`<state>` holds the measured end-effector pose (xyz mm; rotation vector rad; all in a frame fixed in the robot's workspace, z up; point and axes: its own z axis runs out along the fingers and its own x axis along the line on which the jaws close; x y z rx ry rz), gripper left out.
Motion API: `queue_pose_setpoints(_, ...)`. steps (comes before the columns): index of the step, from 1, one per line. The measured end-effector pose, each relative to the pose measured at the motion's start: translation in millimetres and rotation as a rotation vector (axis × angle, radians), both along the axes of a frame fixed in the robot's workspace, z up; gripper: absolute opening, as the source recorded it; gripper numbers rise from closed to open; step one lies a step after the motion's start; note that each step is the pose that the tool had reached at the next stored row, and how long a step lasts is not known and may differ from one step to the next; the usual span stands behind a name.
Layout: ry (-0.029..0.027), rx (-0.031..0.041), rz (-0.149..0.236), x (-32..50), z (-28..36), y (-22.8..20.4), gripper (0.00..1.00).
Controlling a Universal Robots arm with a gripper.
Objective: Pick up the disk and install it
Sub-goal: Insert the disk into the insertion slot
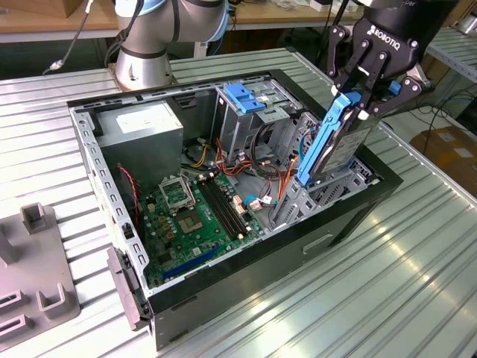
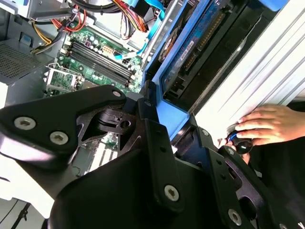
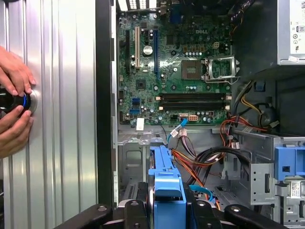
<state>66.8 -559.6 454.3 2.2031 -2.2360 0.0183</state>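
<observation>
I have the gripper pinched on the upper end of the disk. The disk hangs tilted, with its lower end dipping into the drive bay at the corner of the open computer case. It may be touching the bay rails, but I can't be sure. The motherboard lies beside it. Out on the desk, a person's hand rests on a round knob.

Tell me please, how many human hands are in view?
2. In the first wrist view, one hand and the other hand are over the ribbed table beside the computer case, flanking a black knob and touching it. Others may be out of frame.
</observation>
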Motion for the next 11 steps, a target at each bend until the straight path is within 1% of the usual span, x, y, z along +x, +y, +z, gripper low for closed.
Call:
queue_pose_setpoints(5, 0.0, 0.0001, 0.0, 0.0, -3.7, -1.4, 0.37)
queue_pose_setpoints(7, 0.0, 0.0, 0.0, 0.0, -6.7, -2.4, 0.37)
queue_pose_setpoints(11, 0.0, -0.0001, 0.0, 0.0, -10.6, -3.3, 0.37)
